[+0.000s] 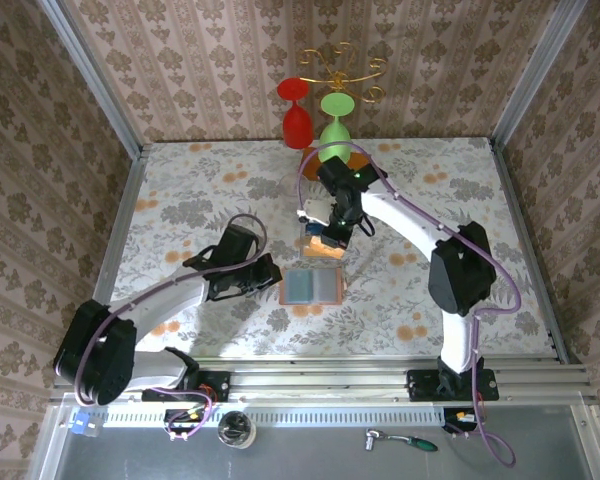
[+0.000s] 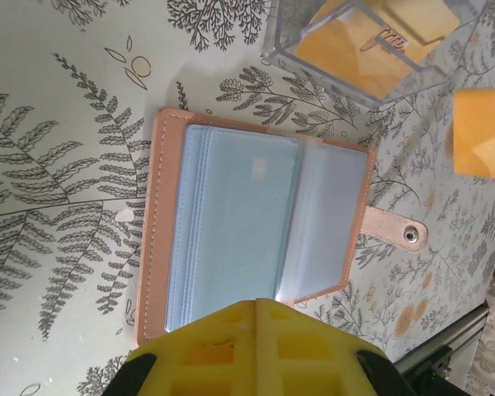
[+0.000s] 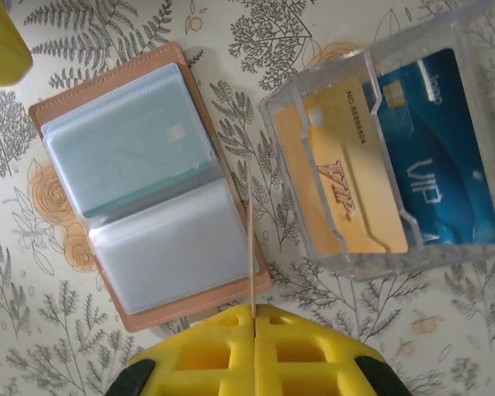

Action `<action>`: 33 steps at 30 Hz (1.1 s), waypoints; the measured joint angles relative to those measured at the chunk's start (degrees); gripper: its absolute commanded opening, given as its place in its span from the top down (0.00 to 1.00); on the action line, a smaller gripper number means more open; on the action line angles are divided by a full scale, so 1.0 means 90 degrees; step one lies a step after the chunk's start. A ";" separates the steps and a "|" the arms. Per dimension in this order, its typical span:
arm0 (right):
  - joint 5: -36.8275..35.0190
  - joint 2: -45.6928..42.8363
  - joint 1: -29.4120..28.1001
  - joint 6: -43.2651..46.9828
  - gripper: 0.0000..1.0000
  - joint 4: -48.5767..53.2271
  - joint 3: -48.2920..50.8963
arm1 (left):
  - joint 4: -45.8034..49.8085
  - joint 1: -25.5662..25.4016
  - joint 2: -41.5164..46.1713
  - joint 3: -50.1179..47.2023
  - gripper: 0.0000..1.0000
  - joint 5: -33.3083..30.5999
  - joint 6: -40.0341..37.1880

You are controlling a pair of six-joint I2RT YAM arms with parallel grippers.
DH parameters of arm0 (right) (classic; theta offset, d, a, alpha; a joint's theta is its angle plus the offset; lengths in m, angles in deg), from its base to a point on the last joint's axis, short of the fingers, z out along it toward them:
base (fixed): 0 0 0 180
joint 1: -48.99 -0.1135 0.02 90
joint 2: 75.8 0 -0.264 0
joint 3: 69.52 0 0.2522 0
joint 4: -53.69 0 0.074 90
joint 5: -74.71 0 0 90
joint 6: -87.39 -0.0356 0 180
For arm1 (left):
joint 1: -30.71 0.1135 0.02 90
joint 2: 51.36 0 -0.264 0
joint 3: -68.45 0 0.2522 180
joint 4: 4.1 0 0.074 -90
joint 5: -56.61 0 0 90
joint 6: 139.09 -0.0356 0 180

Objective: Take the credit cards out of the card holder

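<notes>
The card holder [image 1: 310, 287] lies open and flat on the table, tan leather rim round clear pocket panels [image 3: 161, 239]. A teal credit card [image 3: 120, 148] sits in one pocket [image 2: 231, 223]. My right gripper [image 3: 253, 307] is shut on a thin orange credit card [image 3: 252, 239], seen edge-on between the holder and a clear box; the same card [image 2: 483, 132] hangs above the table. My left gripper [image 2: 258, 304] is shut with nothing between its fingers, its tips over the card holder's [image 2: 169, 247] near edge. From above, the left gripper [image 1: 274, 272] is beside the holder and the right gripper [image 1: 332, 240] just behind it.
A clear plastic box [image 3: 388, 157] beside the holder contains an orange card [image 3: 346, 181] and a blue card [image 3: 437, 165]. A red glass [image 1: 297, 115], a green glass [image 1: 335, 125] and a gold stand [image 1: 340, 65] are at the back. The holder's snap strap [image 2: 396, 231] sticks out sideways.
</notes>
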 measured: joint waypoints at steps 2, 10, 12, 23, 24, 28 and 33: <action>-0.0012 0.0260 0.0015 0.0211 0.97 0.0206 -0.0425 | 0.0100 0.0029 0.0090 0.0000 0.99 -0.0034 0.0019; -0.0114 0.1321 0.0117 0.0828 0.98 0.1032 -0.2137 | 0.0372 0.0114 0.0197 0.0000 0.99 -0.0197 0.0073; -0.0117 0.1542 0.0143 0.0916 0.98 0.1180 -0.2448 | 0.0420 0.0160 0.0197 -0.0002 0.99 -0.0216 0.0078; -0.0109 0.2317 0.0221 0.1256 0.97 0.1603 -0.3269 | 0.0614 0.0500 0.0197 -0.0007 0.99 -0.0219 0.0090; -0.0109 0.2363 0.0223 0.1282 0.97 0.1615 -0.3288 | 0.0641 0.0537 0.0197 -0.0012 0.99 -0.0219 0.0090; -0.0109 0.2489 0.0226 0.1345 0.97 0.1659 -0.3288 | 0.0741 0.0617 0.0202 -0.0039 0.99 -0.0214 0.0087; -0.0095 0.2596 0.0226 0.1355 0.92 0.1678 -0.3291 | 0.0843 0.0673 0.0291 -0.0117 0.99 -0.0189 0.0087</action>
